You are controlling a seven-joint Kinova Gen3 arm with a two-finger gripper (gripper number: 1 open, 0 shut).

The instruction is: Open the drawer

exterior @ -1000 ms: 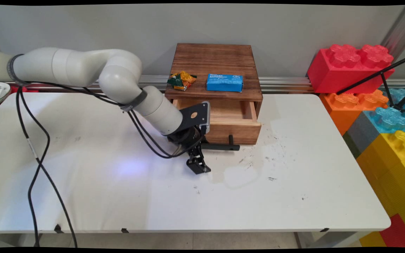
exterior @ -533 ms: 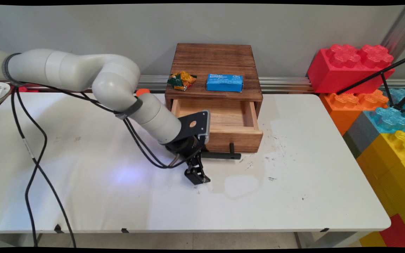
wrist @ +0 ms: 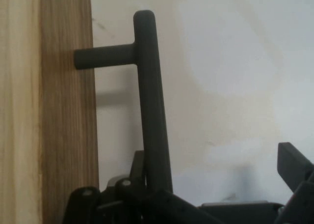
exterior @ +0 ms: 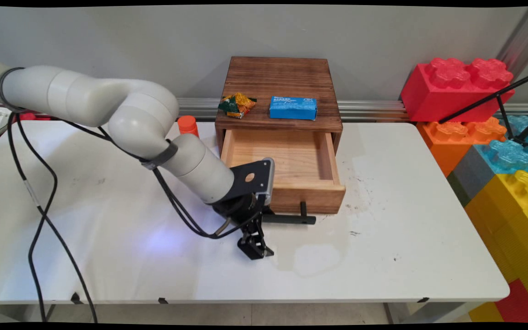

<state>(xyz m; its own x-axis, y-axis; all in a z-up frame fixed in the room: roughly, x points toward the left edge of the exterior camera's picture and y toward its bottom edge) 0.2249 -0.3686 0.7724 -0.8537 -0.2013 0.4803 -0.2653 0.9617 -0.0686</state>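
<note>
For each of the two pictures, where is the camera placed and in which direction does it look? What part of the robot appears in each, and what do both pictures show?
Main view: a fixed camera above the table's near side looks down across it to the wall; the white arm with hanging cables and the gripper show.
Hand view: a camera on the hand looks along the gripper at the drawer front; black linkage and fingers show.
Shared: the drawer's black handle, with the gripper hooked on it.

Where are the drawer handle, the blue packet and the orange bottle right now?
drawer handle [wrist: 151,111]: hand view, middle of the black bar.
blue packet [exterior: 293,107]: main view, centre of its front face.
orange bottle [exterior: 187,125]: main view, its visible top beside the cabinet.
</note>
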